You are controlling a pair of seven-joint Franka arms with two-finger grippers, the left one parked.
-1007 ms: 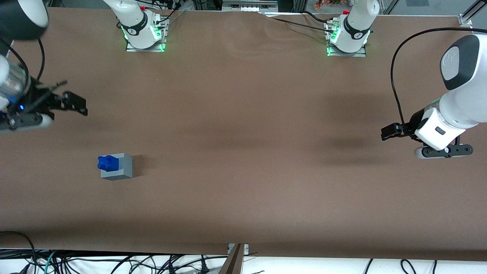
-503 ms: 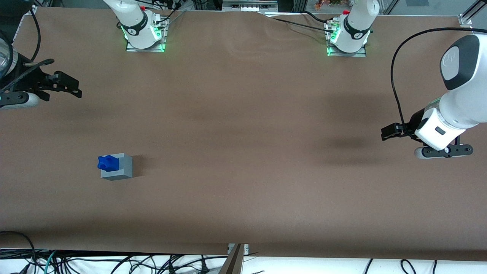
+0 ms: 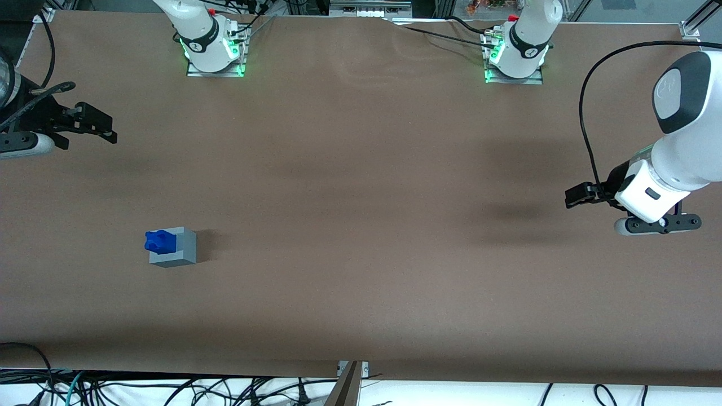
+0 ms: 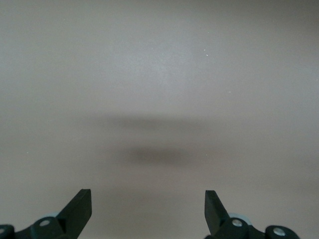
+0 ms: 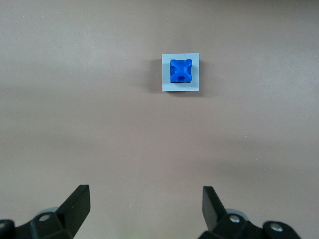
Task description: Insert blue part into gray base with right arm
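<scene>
The blue part (image 3: 160,241) sits in the top of the gray base (image 3: 175,247), seated within the base's upper face and standing proud of it, with its knobbly top exposed. In the right wrist view the blue part (image 5: 180,70) shows framed by a gray border of the base (image 5: 166,85) on all sides, wider on some edges than others. The base rests flat on the brown table (image 3: 361,225), toward the working arm's end and nearer the front camera than the arm mounts. A short shadow falls on the table just beside the base. The right arm (image 3: 14,107) is at the edge of the front view, well apart from the base and farther from the front camera than it. Its gripper (image 3: 104,128) is raised clear of the table, and nothing touches the blue part or the base. In the right wrist view the gripper (image 5: 144,206) has its two black fingers (image 5: 77,201) spread wide with bare table showing between them; they hold nothing. The blue part and base lie well away from the fingertips in that view. The table surface around the base is plain brown covering, with faint soft shadows across it.
</scene>
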